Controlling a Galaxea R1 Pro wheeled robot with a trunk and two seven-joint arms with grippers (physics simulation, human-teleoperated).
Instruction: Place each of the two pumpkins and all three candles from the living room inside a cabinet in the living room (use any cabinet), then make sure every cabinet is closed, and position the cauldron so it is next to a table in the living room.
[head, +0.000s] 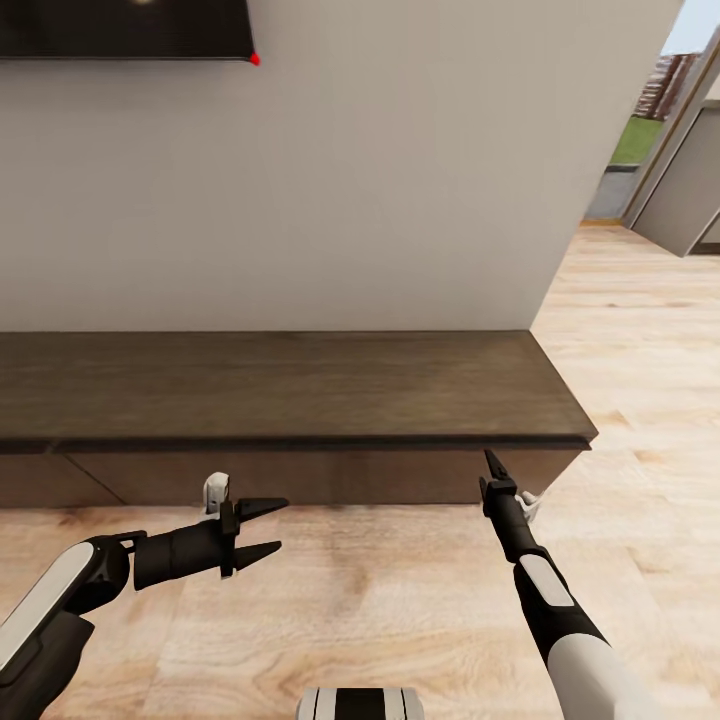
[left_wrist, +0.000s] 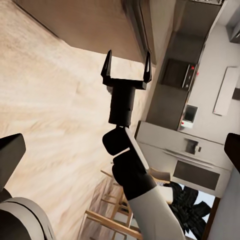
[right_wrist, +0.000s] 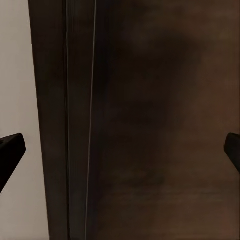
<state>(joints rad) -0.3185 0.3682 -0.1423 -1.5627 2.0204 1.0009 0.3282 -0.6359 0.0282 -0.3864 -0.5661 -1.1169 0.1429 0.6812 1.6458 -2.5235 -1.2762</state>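
Now I'm facing the cabinet (head: 290, 385) against the wall, its drawers shut; both the left gripper (head: 262, 528) and the right gripper (left_wrist: 127, 70) are open and empty. Handleless, stiff fronts: I'd hook a drawer's edge, probably underneath.

Soft, even light with no visible lamp. The pale wall (head: 400, 170) and wood floor (head: 400, 600) look bright and flat; daylight shows through an opening at the head view's far right. The dark cabinet (head: 290, 400) casts a thin shadow along its base. The renders are slightly soft. The right wrist view is dim, murky brown and blurred.
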